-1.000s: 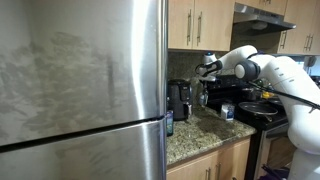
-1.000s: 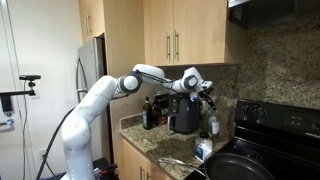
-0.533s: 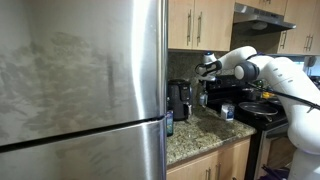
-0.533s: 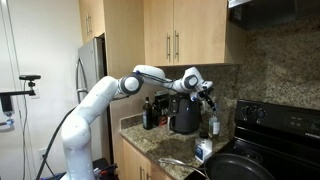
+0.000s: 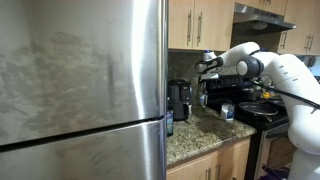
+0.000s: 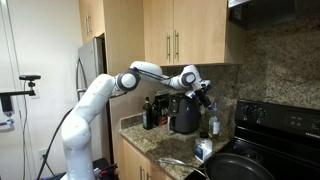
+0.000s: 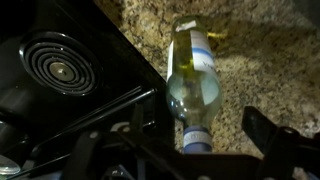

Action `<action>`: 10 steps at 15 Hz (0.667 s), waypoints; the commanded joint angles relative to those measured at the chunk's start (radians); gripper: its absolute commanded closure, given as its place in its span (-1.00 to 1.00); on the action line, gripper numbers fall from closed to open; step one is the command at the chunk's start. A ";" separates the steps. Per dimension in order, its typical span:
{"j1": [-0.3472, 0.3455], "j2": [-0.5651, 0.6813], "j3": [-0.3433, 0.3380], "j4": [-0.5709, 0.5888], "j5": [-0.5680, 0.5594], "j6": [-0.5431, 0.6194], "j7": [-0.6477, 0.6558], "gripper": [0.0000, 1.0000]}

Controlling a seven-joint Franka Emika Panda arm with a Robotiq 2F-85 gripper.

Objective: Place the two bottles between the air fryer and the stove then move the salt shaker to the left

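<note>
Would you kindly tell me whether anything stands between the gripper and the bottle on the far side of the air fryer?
Yes: the air fryer stands between the gripper and that bottle. The gripper hangs open above the other bottle beside the stove, so it would probably have to pass over the fryer's top.

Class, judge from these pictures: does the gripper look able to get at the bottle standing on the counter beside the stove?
Probably yes. The gripper hangs open right above the bottle and nothing lies between them, though the stove edge sits close beside the bottle.
</note>
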 commanded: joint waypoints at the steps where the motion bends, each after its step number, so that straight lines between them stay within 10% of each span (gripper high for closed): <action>1: -0.024 -0.163 0.058 -0.186 0.020 -0.085 -0.173 -1.00; 10: -0.024 -0.480 0.129 -0.631 -0.017 -0.154 -0.531 -1.00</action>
